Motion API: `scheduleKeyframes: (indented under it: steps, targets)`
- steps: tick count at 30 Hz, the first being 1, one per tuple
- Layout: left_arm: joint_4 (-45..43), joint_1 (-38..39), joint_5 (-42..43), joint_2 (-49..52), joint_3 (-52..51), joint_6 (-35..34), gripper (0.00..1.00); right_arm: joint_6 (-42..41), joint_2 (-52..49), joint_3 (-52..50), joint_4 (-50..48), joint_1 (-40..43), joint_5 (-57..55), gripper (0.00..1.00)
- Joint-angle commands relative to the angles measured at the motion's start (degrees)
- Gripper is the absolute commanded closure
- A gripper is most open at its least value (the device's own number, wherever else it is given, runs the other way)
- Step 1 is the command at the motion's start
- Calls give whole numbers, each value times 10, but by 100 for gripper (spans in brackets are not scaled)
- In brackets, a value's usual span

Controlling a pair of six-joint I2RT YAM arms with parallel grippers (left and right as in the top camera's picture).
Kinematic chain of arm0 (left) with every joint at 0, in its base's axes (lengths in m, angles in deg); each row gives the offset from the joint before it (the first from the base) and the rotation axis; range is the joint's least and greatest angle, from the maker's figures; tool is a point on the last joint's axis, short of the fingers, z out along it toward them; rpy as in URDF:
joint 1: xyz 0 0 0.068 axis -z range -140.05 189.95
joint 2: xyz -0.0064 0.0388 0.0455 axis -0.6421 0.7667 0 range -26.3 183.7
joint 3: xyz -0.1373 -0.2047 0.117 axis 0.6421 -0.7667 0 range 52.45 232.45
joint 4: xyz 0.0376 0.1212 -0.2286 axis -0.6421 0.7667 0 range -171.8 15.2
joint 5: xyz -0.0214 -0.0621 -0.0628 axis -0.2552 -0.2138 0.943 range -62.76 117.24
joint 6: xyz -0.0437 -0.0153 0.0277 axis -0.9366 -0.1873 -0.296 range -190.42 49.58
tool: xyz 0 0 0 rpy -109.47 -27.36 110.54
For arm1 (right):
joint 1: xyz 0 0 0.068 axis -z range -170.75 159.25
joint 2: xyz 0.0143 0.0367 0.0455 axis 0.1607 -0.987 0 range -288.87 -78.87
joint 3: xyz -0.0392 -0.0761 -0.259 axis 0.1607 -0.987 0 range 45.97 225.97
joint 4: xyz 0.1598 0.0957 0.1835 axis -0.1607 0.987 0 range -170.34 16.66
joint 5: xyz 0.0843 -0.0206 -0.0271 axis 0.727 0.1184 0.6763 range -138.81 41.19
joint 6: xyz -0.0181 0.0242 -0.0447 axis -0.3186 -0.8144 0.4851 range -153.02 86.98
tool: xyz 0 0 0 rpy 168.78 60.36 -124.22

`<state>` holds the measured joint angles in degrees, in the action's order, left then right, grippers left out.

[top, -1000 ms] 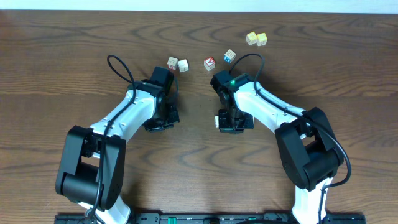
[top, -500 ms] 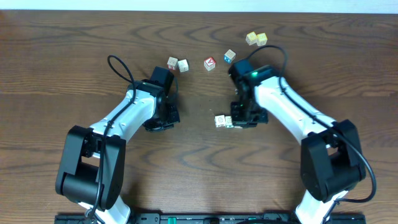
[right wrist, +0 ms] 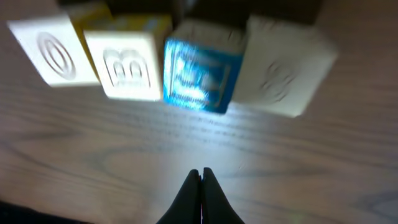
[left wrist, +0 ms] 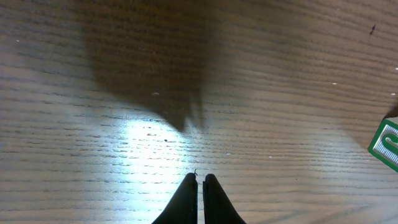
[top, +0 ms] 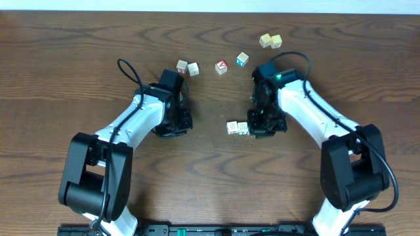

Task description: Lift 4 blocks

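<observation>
While both arms lean in over it, the brown wooden table (top: 59,59) fills every view. The left arm (top: 125,128) runs from the near left corner toward the middle. The right arm (top: 315,124) mirrors it from the near right, with a green light showing on its wrist. The left pincer (left wrist: 201,180) points down at bare wood left of centre, its two dark fingers pressed together with nothing between them. At the right edge of its wrist view the corner of a green-marked cube (left wrist: 388,143) pokes in, though I cannot tell which cube it is. The right pincer (right wrist: 201,173) is likewise pressed together and holds nothing, its tips low over the wood just near of the blocks (top: 232,127). Those four stand on the table side by side in a row, a little right of centre. From left to right in the right wrist view they are a cream block with an oval mark (right wrist: 53,50), a cream block with a letter B (right wrist: 127,62), the blue-faced block (right wrist: 199,71) and a third cream block (right wrist: 283,71), all blurred. From overhead only two of them show, just left of the right wrist, which hides the rest. Farther back lie loose cubes: a pair of pale cubes (top: 187,67) left of centre, a red-faced cube (top: 221,67), a pale-blue cube (top: 242,59), and two yellow cubes (top: 270,40) touching, farthest right.
</observation>
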<state>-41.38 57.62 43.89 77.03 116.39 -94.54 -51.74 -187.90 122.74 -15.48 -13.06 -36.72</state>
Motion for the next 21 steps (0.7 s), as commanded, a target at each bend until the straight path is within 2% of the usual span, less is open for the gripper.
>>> scheduleKeyframes:
  steps: [1,10,21]
  targets:
    - [0,-1,7,-4,-4,7,93,-44,4,-23,-7,-22,-44,99]
    - [0,-1,7,-4,-4,7,93,-57,4,-64,-89,-26,-47,99]
    - [0,-1,7,-4,-4,7,93,-57,4,-64,-118,-26,-48,99]
